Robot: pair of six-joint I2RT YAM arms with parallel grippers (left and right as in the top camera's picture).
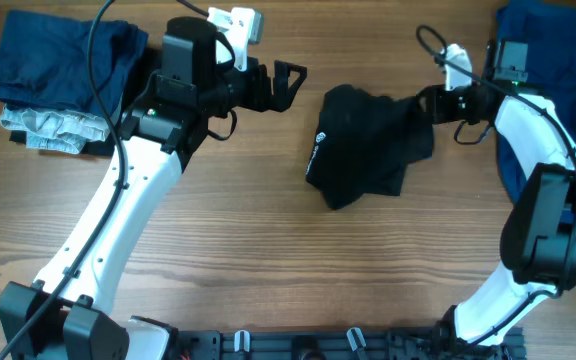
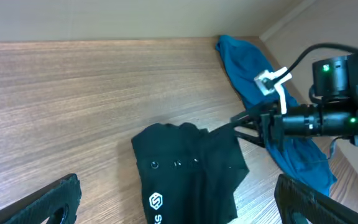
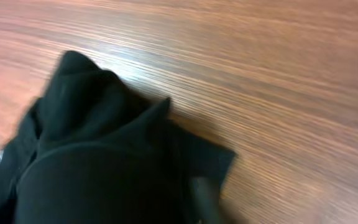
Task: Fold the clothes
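My right fingers (image 1: pixel 430 100) are opening at the upper-right edge of the black garment (image 1: pixel 368 145), lying mid-frame on the counter (image 1: pixel 268 230), presumably to draw it flat; my left fingers (image 2: pixel 55 194) hover wide apart at its left.

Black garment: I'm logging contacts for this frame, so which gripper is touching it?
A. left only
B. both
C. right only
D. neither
C: in the overhead view the right gripper is opening against the right edge of the black garment, while the left gripper hangs open over the table, apart from the cloth.
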